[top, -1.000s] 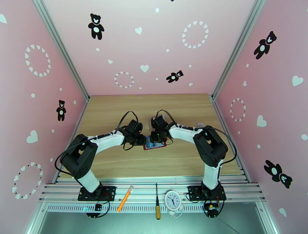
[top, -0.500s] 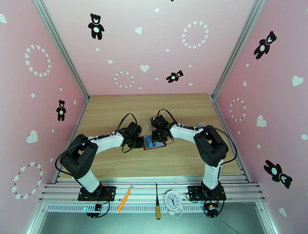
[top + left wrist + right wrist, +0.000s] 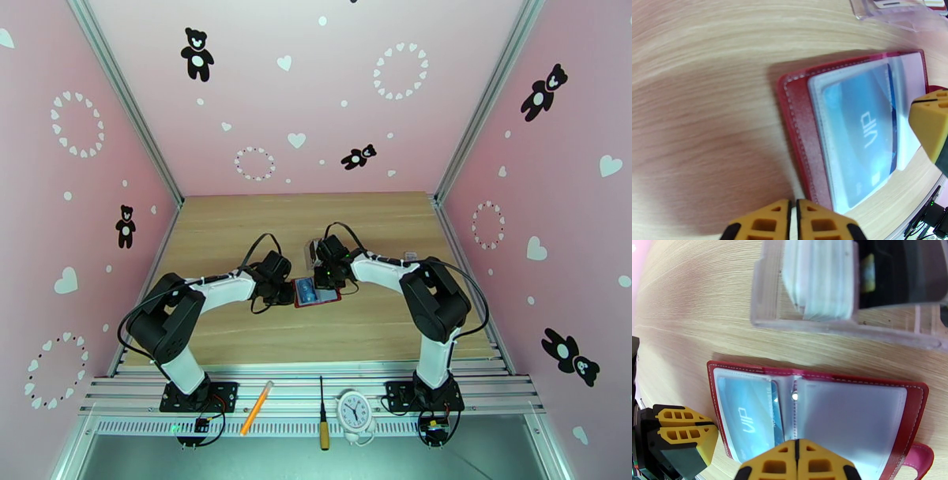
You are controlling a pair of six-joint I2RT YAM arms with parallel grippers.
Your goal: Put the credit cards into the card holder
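I'm watching the left claw and right claw, both pressed together and empty, flanking the card holder lying open mid counter, teal VIP card pocketed, with the pale cards waiting in the clear stand just beyond, nearer the right arm.

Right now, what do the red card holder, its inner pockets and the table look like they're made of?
Card holder: leather or imitation, dark red, matte, with pale stitching along the edge.
Inner pockets: soft clear plastic, slightly frosted; the blue card shows through.
Table: pale wood or wood-look laminate, grain lines visible.
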